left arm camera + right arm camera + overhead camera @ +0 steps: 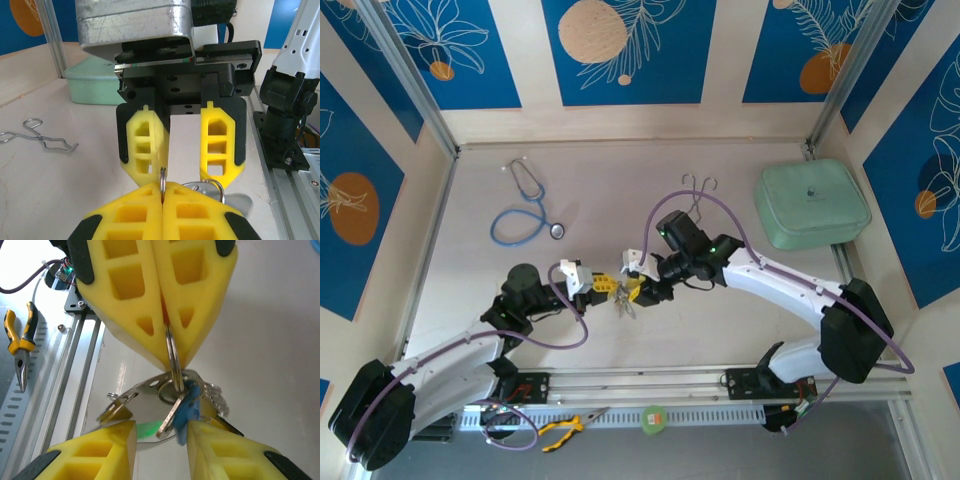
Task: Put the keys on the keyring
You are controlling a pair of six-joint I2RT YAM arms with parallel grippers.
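Above the pale desk point(620, 180), midway along its near edge, my left gripper point(164, 192) clamps the thin loop of the keyring point(166, 390) so the keys point(189, 407) dangle beneath. My right gripper point(185, 145) faces it, jaws apart and empty.

Yellow with black backing: gripper fingers point(220, 135). Silver: keyring point(172, 357). Blue head, silver blade: key point(190, 406). Green: tab point(146, 429). Blue tubing, silver chestpiece: stethoscope point(520, 215). Silver wire: forceps point(698, 190). Mint green: case point(812, 203). Yellow-and-black handles: pliers point(563, 430). White and black: arms point(775, 280). Purple: cables point(585, 327). Pale beige: table point(620, 170). Grey: mounting rail point(650, 385). Deep blue with white leaf outlines and orange discs, cream borders: wall panels point(630, 50).
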